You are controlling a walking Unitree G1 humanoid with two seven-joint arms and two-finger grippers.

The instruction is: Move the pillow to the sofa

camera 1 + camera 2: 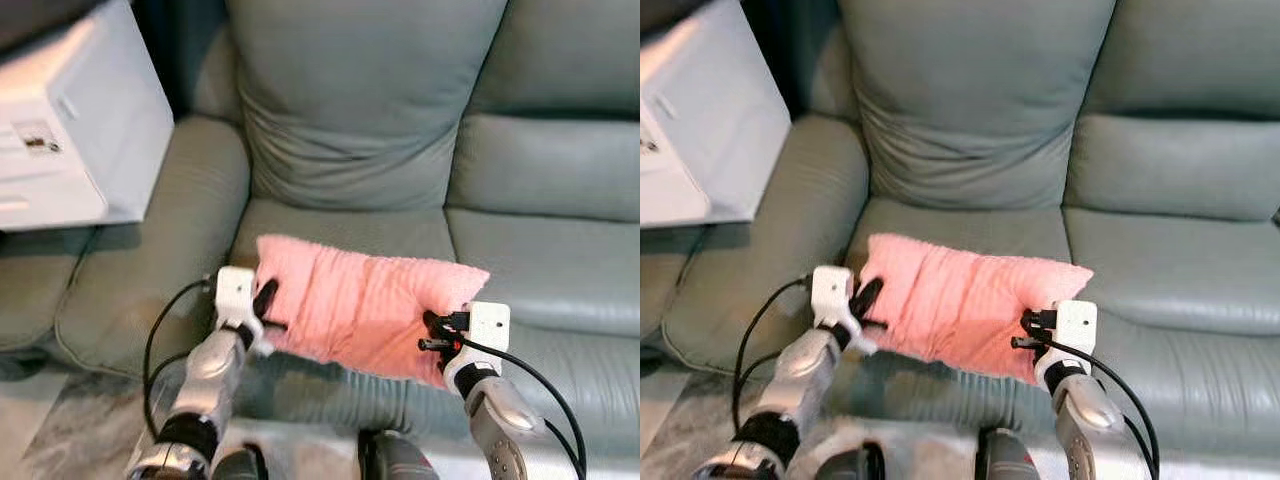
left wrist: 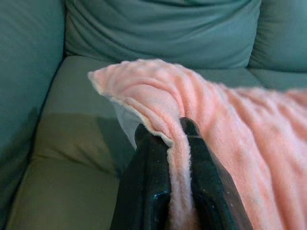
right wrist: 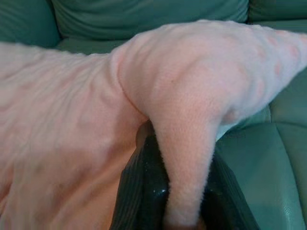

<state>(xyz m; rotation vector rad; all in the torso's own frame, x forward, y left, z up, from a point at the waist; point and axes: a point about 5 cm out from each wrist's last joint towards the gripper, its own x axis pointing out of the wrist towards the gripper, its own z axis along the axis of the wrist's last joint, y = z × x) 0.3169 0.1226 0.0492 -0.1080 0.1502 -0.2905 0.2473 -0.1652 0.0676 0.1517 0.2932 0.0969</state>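
The pink pillow [image 1: 365, 305] hangs between the robot's two arms, its long axis running side to side across the robot's front, level with the front edge of the green sofa [image 1: 560, 260]. The left gripper [image 1: 263, 305] pinches the pillow's left end: in the left wrist view its two black fingers [image 2: 148, 187] are closed on a fold of fleece at the seam. The right gripper [image 1: 436, 335] does the same at the right end, where the right wrist view shows its fingers [image 3: 144, 196] squeezing a bunched corner of the fabric.

The seat cushion [image 1: 340, 225] lies just ahead of and under the pillow, with the back cushion [image 1: 350, 110] rising behind it. Neither arm is clearly nearer the seat; both ends sit about evenly, so the coming move looks like a short forward carry with both arms together, then a release. Whether the pillow's underside already touches the seat front is hard to tell from the head views; it probably hangs just above it.

A white box [image 1: 70, 130] stands off to the left beyond the armrest [image 1: 150, 250], well apart from the pillow's path.
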